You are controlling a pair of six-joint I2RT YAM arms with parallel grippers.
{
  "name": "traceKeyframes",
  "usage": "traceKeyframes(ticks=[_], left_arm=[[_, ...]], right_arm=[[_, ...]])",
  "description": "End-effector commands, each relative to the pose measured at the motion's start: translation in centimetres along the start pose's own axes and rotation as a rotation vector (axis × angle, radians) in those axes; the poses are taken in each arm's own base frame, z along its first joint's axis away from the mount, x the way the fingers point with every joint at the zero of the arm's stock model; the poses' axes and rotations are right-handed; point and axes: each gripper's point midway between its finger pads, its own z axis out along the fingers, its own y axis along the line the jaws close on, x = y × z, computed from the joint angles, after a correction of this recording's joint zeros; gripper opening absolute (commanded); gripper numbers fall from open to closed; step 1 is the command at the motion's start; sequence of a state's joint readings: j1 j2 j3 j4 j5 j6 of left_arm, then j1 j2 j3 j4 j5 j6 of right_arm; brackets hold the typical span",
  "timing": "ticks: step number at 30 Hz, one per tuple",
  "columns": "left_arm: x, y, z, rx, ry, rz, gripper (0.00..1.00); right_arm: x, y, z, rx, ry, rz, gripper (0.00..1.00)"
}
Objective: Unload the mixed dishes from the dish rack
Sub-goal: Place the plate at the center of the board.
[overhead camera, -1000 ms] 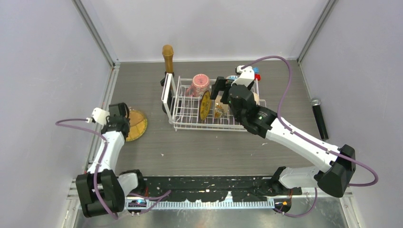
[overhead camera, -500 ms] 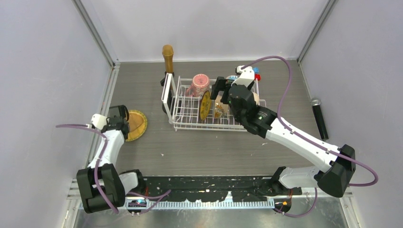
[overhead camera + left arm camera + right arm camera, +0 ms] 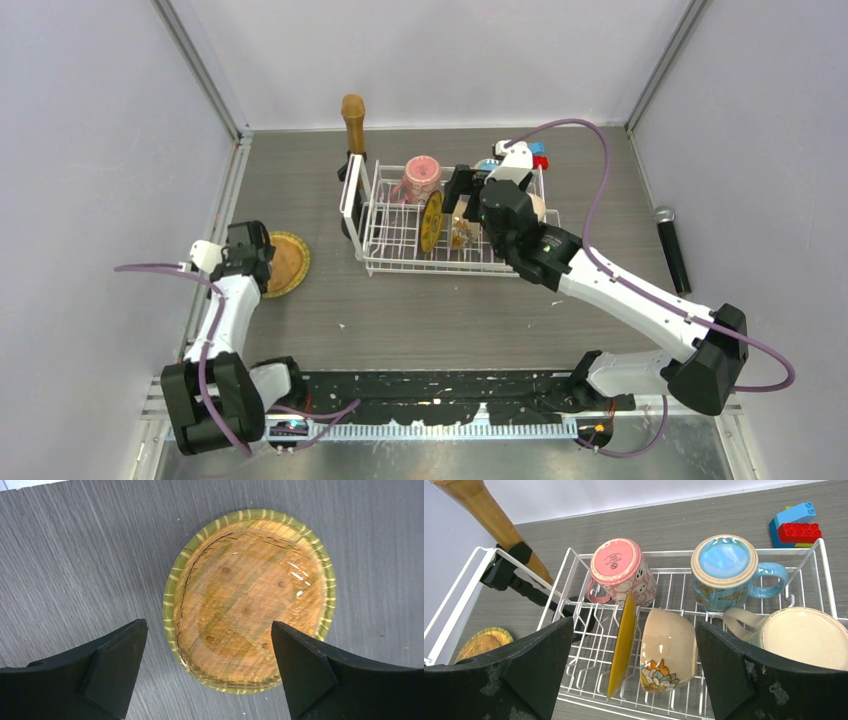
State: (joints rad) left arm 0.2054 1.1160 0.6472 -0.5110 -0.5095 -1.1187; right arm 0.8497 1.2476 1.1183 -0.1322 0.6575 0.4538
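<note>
Golden plate lies flat on the surface beneath the spread left end effector; right end effector hangs spread over the dish rack, gripping nothing.

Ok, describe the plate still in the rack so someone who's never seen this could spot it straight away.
Find the white wire dish rack in the middle of the table. Inside it, between the upturned pink mug and the cream flowered cup, a plate stands on its edge. It is the only thin, flat, golden-yellow disc among rounded cups.
</note>
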Motion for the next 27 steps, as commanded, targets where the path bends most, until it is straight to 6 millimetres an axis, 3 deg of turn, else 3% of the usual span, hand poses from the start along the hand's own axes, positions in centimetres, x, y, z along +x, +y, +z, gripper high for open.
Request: traceKeyframes(ticks=[1, 4, 6, 10, 13, 20, 25, 27], left_arm=[[-2.7, -1.6, -2.2, 0.076, -0.056, -0.05, 1.0], [-3.4, -2.9, -3.7, 0.168, -0.055, -0.045, 1.0], [-3.6, -5.2, -5.4, 0.307, -0.034, -0.006, 1.0], [-2.3, -10.9, -11.1, 0.716, 0.088, 0.128, 1.0], [-1.7, -12.9, -15.3, 0.924, 0.15, 0.213, 1.0], [-2.4, -12.3, -18.1, 1.003, 0.113, 0.268, 1.0], [-2.7, -11.9, -18.3, 1.001, 0.086, 0.266, 1.0], [-2.9, -11.7, -18.0, 0.977, 0.075, 0.263, 1.0]], right_arm=[[-1.2, 1.1, -0.2, -0.035, -0.002, 0.005, 0.99], [-0.7, 1.6, 0.2, -0.047, 0.027, -0.021, 0.99], [-0.3, 2.0, 0.5, -0.051, 0.046, -0.034, 0.99], [0.4, 2.5, 1.2, -0.052, 0.081, -0.062, 0.98], [1.1, 2.9, 1.8, -0.043, 0.11, -0.071, 0.94], [2.8, 3.7, 3.8, -0.012, 0.16, -0.105, 0.86], [4.3, 4.0, 5.6, 0.009, 0.204, -0.126, 0.78], [5.0, 4.0, 6.3, 0.011, 0.235, -0.123, 0.69]])
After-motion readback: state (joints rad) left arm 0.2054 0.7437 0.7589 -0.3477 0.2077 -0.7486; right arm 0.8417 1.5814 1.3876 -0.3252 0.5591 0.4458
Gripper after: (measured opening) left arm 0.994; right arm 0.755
